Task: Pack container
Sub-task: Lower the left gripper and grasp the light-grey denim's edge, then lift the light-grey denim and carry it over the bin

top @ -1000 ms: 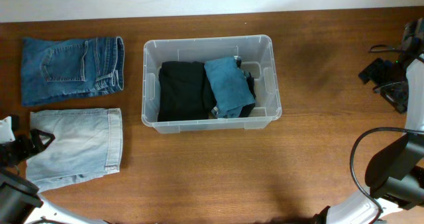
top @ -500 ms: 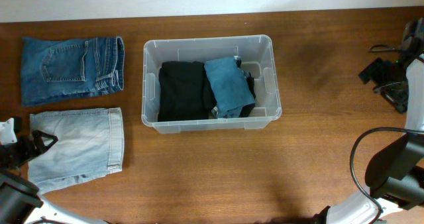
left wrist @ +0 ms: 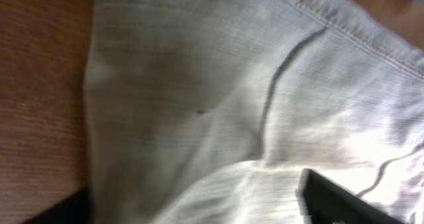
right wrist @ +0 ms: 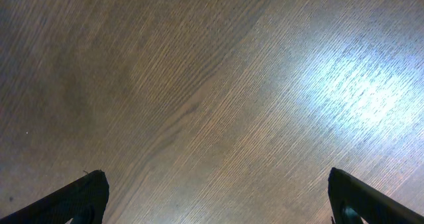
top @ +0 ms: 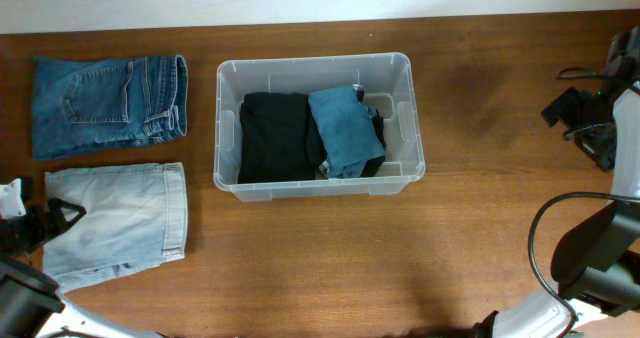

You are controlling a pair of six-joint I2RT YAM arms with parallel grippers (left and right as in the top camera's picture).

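Wooden table (top: 450, 238) beneath all. Clear plastic container (top: 226, 128), rectangular, rounded corners, rimmed, upright at table middle, nearer far edge. Inside: folded black garment (top: 275, 136) filling left part; folded teal-blue denim (top: 345, 128) just beside it on right, overlapping its edge; bare base and moulded ridges showing at right end. Left of container, apart from it: pale denim shorts (top: 120, 218), folded dark blue jeans (top: 105, 103) beyond. Left gripper (top: 62, 216) at shorts' left edge, fingers (left wrist: 334, 197) apart over pale cloth. Right gripper (right wrist: 222, 201) over bare wood at far right, fingers spread wide
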